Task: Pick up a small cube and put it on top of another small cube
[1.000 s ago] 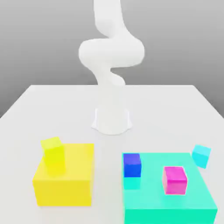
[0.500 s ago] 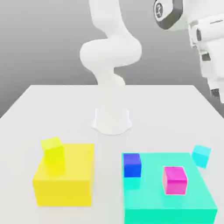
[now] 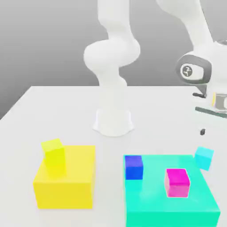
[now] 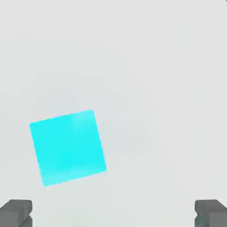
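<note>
Item: small cube (image 4: 67, 147), rotated, off-centre under claw (image 4: 113, 213), fingers apart. Risk: descent without alignment clips an edge, nudging it.

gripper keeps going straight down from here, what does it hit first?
Likely the table. In the hand view the gripper points at the surface with fingers spread, and the small cyan cube sits off-centre toward one finger. That finger might clip the cube's edge; depth is unclear.

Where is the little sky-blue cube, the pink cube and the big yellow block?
Sky-blue cube (image 4: 68, 147), hand view, middle of its top face.
Pink cube (image 3: 177, 182), exterior view, its front face.
Big yellow block (image 3: 66, 190), exterior view, its front face.
</note>
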